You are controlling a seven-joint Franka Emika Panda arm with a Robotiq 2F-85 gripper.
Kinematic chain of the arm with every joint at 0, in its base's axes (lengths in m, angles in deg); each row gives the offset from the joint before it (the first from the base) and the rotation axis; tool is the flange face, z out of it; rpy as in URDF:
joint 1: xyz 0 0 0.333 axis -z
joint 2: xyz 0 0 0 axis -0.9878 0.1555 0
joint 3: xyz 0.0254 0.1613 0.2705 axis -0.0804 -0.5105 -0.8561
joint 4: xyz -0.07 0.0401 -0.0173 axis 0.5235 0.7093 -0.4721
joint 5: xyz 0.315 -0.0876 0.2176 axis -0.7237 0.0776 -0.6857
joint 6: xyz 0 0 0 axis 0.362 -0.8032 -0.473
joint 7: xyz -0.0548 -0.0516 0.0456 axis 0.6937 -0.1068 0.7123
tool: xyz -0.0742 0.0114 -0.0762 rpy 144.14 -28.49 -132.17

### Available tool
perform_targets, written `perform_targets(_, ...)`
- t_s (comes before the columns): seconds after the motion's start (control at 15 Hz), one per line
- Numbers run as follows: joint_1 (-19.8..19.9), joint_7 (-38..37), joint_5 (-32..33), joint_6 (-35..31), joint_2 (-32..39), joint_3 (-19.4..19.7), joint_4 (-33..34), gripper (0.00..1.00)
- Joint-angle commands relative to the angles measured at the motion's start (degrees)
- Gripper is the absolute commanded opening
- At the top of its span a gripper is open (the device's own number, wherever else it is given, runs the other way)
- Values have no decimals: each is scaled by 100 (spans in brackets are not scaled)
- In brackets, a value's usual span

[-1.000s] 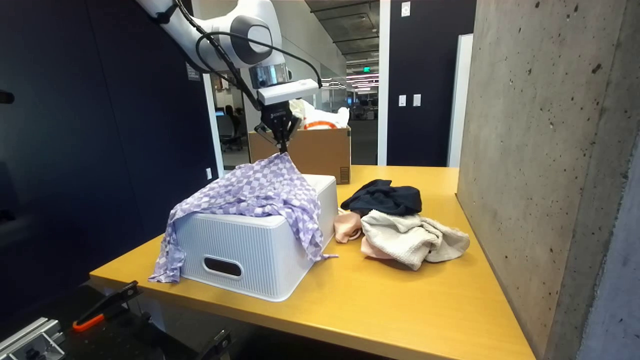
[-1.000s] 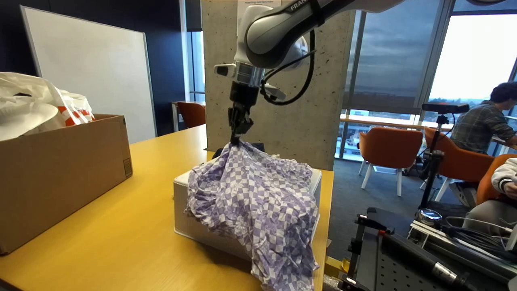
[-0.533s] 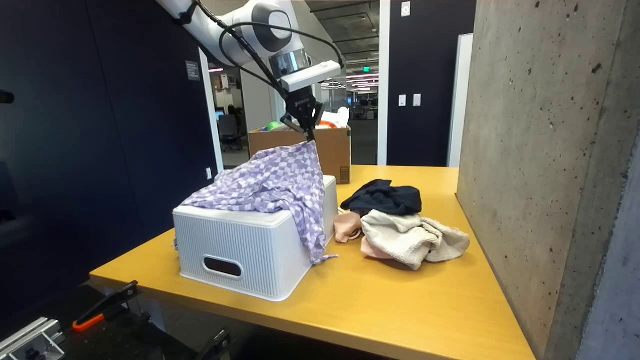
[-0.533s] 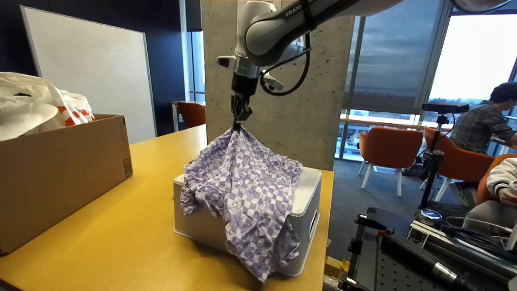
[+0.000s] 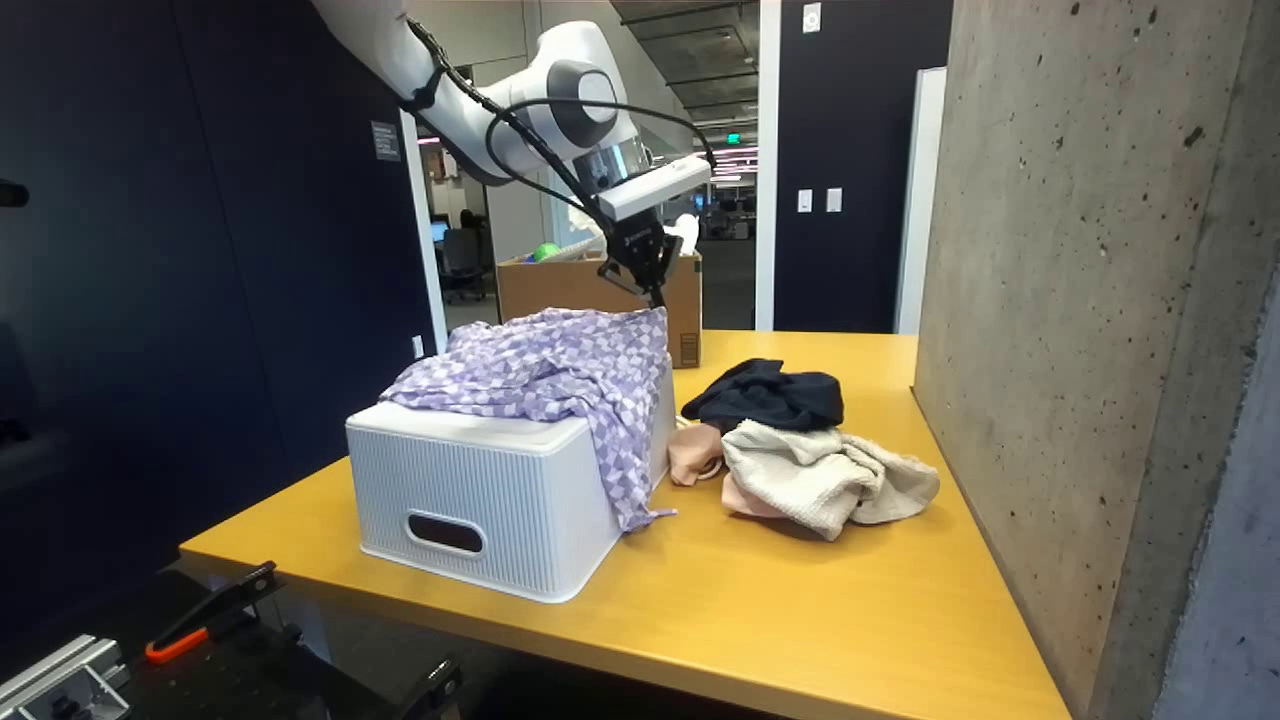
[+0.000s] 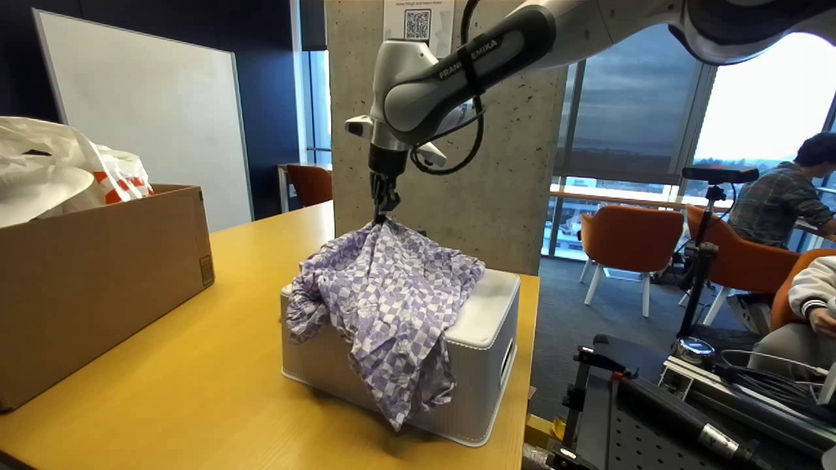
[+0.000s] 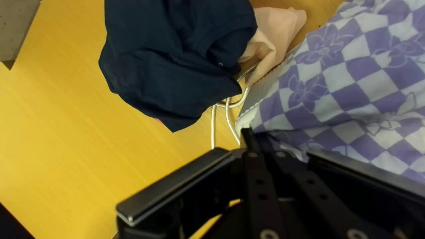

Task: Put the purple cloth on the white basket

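A dark wall point(image 5: 150, 300) rises at the far left in an exterior view. Next comes the basket point(image 5: 505, 515), standing on the table point(image 5: 760, 620) flat face up, an oval hole in its near end. The purple cloth point(image 5: 530, 362) lies rumpled over the top of it and hangs down both long sides. Behind, farther back on the table, is the carton point(image 5: 560, 288). The gripper point(image 5: 657, 298) leans just above the basket's far right corner, its tips pressed together and pinching a bit of the purple cloth, which rises to a peak there in both exterior views. To the right lie the peach cloth point(image 5: 695, 452), just beside the basket, with a pale cord point(image 7: 213, 124) near it in the wrist view; the navy cloth point(image 5: 770, 395), toward the back; and the cream cloth point(image 5: 800, 470), in front. Last stands the concrete pillar point(image 5: 1080, 300), along the table's right edge.
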Motion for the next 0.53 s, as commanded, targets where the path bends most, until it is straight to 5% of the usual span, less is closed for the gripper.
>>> perform_targets(0.0,-108,-153,250,182,365,135,509,0)
perform_targets(0.07,-128,-175,272,175,366,129,512,26)
perform_targets(0.13,-147,-194,297,188,347,118,509,27)
perform_targets(0.47,-349,-403,472,206,-158,146,457,62)
